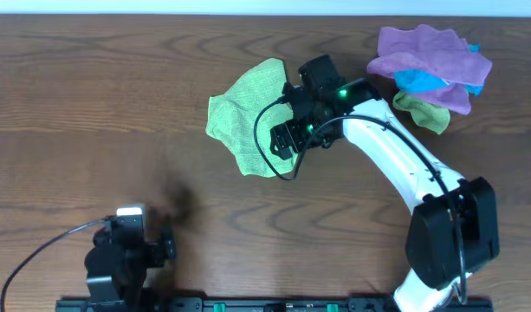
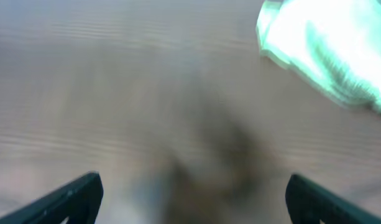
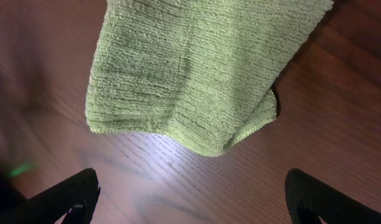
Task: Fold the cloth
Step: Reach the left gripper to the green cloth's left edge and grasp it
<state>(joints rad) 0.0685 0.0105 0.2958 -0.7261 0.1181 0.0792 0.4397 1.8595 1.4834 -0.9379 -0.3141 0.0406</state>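
We could read no text, label, brand, number or sign in any of the three views.

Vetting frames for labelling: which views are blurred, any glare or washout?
Left wrist: blurred throughout, the cloth washed out to pale mint at top right. Right wrist: cloth weave sharp, a bright glare patch on the table just below it. Overhead: sharp and evenly lit, bar one dark smudge on the wood at lower left.
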